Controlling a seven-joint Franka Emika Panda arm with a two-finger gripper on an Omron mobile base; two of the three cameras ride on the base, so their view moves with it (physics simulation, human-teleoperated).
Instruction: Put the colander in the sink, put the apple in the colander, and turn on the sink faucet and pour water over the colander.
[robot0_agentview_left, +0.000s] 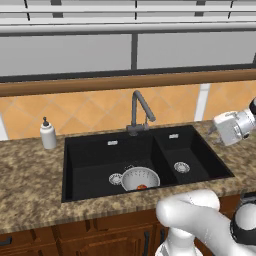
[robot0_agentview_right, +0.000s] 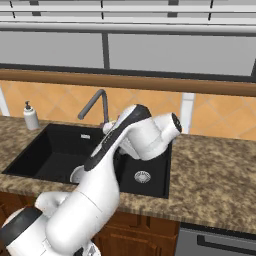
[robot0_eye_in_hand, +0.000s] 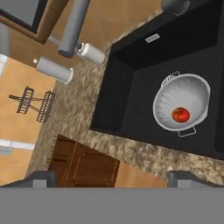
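Speckled table all round the black sink (robot0_agentview_left: 85, 155); your colander (robot0_eye_in_hand: 181, 103) sits in the big basin, apple (robot0_eye_in_hand: 180, 115) inside. Your tool (robot0_eye_in_hand: 112, 177) hangs well above them, jaws wide, holding nothing.

The white arm (robot0_agentview_right: 100, 170) is seen raised from the base and bent at the elbow, with the wrist (robot0_agentview_left: 234, 127) held high. The claw (robot0_eye_in_hand: 113, 177) is spread wide with nothing between its fingertips (robot0_eye_in_hand: 41, 177), and appears to be pointed to the left and only partly down.
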